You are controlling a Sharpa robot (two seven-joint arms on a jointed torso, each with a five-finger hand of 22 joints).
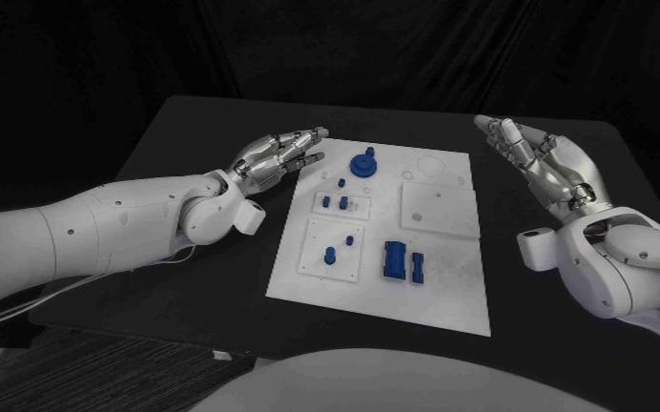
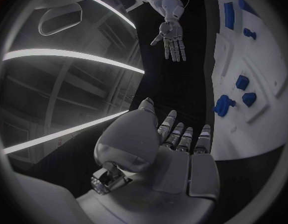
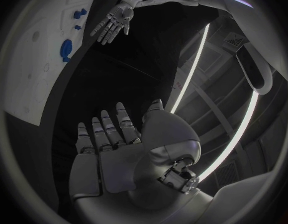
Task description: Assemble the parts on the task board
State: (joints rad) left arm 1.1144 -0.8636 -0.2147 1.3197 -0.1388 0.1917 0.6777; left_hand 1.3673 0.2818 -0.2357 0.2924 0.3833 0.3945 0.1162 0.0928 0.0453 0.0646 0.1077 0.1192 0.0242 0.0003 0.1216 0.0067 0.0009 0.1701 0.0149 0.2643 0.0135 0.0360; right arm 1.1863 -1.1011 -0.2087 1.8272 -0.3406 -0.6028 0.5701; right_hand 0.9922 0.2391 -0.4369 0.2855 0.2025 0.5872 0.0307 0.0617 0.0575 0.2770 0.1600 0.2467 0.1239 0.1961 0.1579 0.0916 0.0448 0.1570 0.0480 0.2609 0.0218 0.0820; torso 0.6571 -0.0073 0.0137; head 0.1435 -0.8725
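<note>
Fingers apart, likely empty | task board (white) | black table

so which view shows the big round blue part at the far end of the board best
The head view: the round blue part sits unobstructed, seen from above. The left wrist view shows it sideways and bent; the right wrist view shows it small, near the rim.

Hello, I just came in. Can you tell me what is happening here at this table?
A robot is set to assemble small blue parts on a white task board lying on the black table. Right now neither hand holds anything: the left hand hovers beside the board's left edge, the right hand beside its right edge, both with fingers extended.
</note>
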